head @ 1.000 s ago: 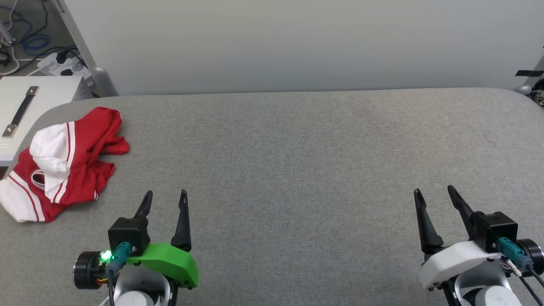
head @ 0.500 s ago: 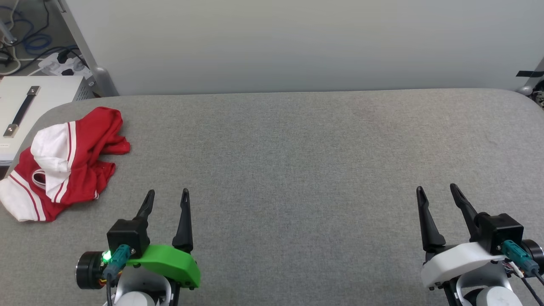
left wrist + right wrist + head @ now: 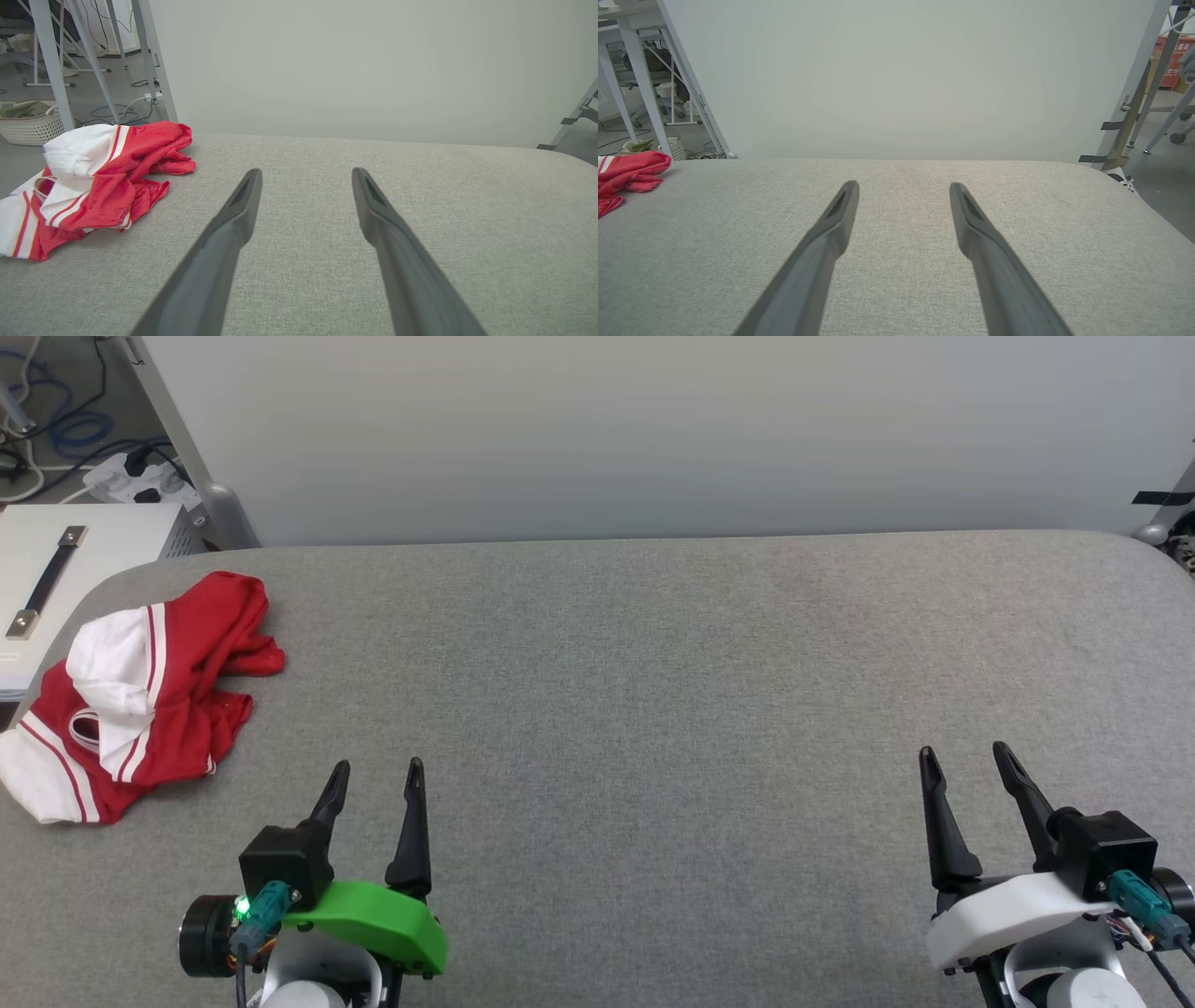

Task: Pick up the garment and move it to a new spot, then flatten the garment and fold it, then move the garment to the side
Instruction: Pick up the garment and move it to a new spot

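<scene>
Item: garment [image 3: 140, 695], red with white striped sleeves, crumpled at the left edge of the grey padded table [image 3: 653, 709]. No lettering legible in the heap.
Left gripper [image 3: 378, 765], lower left: fingers apart, empty, near the garment.
Right gripper [image 3: 963, 749], lower right: fingers apart, empty, well apart from it.
Handling: probably best to reach with the left gripper, pinch a raised fold and lift clear before carrying.

Left gripper [image 3: 379, 764]: two long tapered dark fingers, green plastic shell [image 3: 373, 919], black camera block [image 3: 285, 866], teal connector [image 3: 268, 903] beside that block. Right gripper [image 3: 963, 749]: same build, white plastic shell [image 3: 994, 907].
</scene>
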### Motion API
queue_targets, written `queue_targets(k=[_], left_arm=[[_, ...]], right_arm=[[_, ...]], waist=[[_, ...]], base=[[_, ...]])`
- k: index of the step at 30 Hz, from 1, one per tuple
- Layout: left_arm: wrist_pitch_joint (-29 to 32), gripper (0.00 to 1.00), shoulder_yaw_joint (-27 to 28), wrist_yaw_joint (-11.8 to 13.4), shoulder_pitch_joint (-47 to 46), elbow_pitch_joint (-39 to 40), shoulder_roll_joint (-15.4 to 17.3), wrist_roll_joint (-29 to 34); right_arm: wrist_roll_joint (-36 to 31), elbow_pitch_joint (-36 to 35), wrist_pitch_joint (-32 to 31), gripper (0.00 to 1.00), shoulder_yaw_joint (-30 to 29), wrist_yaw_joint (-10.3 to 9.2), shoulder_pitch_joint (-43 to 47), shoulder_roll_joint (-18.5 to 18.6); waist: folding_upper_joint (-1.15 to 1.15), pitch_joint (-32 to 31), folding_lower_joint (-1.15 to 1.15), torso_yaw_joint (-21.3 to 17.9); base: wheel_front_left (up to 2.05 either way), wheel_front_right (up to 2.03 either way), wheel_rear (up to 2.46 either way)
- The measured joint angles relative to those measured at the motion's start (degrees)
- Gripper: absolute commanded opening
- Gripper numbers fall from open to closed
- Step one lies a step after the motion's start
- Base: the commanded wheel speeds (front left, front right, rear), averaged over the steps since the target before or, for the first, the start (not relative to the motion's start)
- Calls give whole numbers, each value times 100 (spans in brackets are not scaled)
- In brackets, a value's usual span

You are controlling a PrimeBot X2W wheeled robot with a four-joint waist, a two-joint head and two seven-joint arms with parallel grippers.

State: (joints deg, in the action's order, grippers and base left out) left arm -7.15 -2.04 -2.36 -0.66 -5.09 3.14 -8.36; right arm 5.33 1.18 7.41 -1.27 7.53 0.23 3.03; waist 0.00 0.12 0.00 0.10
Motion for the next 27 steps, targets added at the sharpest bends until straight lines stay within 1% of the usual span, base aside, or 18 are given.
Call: queue_targets(k=[9, 16, 22, 27], left_arm=[[-123, 100, -46, -36, 2, -90, 0, -109], [-201, 100, -86, -63, 6, -191, 0, -148], [-287, 100, -98, -93, 7, -250, -1, -183], [-347, 100, -104, -120, 9, -318, -1, -225]], right_arm=[[60, 41, 101, 100, -9, 0, 54, 0], [51, 77, 193, 100, 38, 0, 88, 0], [53, 112, 252, 100, 100, 0, 96, 0], [73, 159, 303, 100, 169, 0, 114, -1]], waist=[[0, -9, 0, 21], [0, 3, 0, 121], [0, 26, 0, 299], [0, 42, 0, 522]], base=[[0, 0, 0], [0, 0, 0], [0, 0, 0], [0, 0, 0]])
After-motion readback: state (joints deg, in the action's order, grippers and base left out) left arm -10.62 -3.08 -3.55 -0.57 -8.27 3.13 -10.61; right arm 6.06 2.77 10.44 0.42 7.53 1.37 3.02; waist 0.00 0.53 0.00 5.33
